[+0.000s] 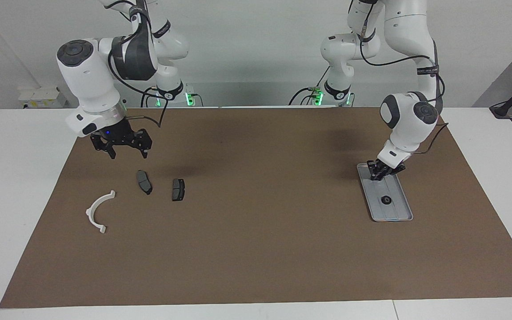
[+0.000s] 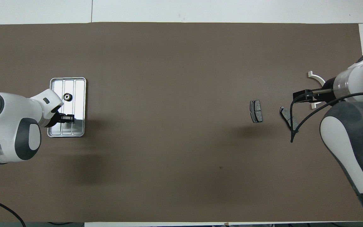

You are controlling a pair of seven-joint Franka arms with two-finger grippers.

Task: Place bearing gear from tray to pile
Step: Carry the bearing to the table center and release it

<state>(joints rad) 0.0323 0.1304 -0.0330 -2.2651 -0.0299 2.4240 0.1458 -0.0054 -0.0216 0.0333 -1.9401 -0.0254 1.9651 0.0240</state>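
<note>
My left gripper (image 1: 378, 174) is down in the tray (image 1: 399, 210), at the end of the tray nearest to me. Its fingers are closed most of the way, with a small gap left. I cannot see if anything small is pinched between them, because the fingers hide that spot in the facing view. From above, my own white wrist covers most of the gripper, and only its dark tip pokes out over the tray floor.

One bearing gear (image 1: 386, 199) sits out in the open on the tray floor, near the middle of the tray. It is farther from me than my left gripper and nothing touches it. It is small and dark, and I cannot make out its teeth.

The tray lies on the brown mat (image 1: 256, 249) toward my left arm's end of the table.

My right gripper (image 1: 128, 155) hangs in the air over the mat at my right arm's end. Its fingers are spread apart and hold nothing.

The pile is there too. It has a white bracket (image 1: 98, 209) and two brake pads (image 1: 144, 182), all flat on the mat. From above, my right arm hides the middle of the bracket, and a black cable (image 2: 295, 126) crosses one pad.
</note>
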